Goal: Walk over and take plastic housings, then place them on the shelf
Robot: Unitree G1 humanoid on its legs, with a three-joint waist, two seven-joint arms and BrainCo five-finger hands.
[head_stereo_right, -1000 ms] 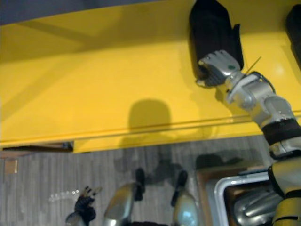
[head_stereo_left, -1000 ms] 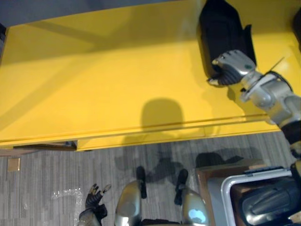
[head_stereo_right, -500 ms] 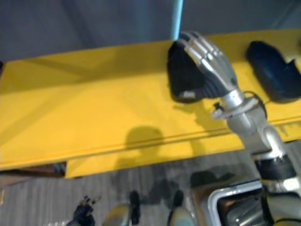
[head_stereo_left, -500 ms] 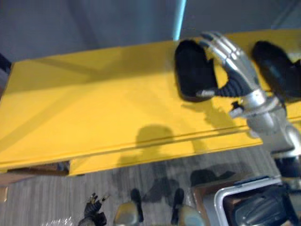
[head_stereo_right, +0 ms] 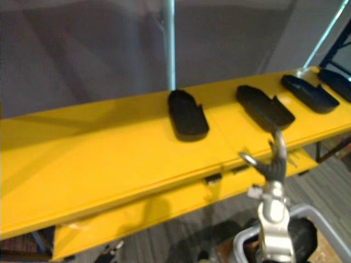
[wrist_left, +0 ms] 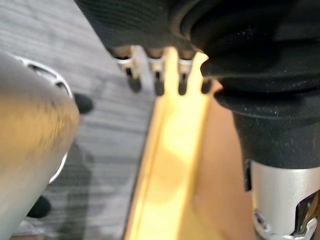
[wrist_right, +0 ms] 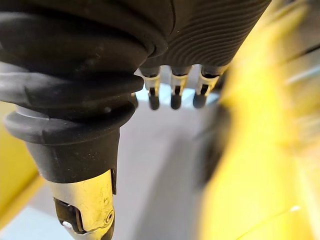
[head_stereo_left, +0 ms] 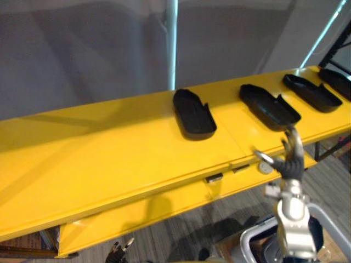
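Several black plastic housings lie in a row on the yellow shelf (head_stereo_left: 109, 159): one near the middle (head_stereo_left: 194, 114), one to its right (head_stereo_left: 270, 105), and two more (head_stereo_left: 311, 93) toward the far right end. My right hand (head_stereo_left: 289, 160) is raised in front of the shelf's front edge, below the second housing and apart from it, open and holding nothing. In the right wrist view its fingers (wrist_right: 172, 87) are straight with nothing between them. My left hand (head_stereo_left: 118, 253) hangs low near the floor, open and empty.
A grey-rimmed bin (head_stereo_right: 307, 215) stands on the floor at the lower right with a dark housing (head_stereo_right: 300, 236) in it. A pale upright post (head_stereo_left: 171, 44) and a grey wall rise behind the shelf. The shelf's left half is bare.
My right hand has let go of the middle housing and drawn back off the shelf to its front edge. The camera has tilted up, bringing more housings into view.
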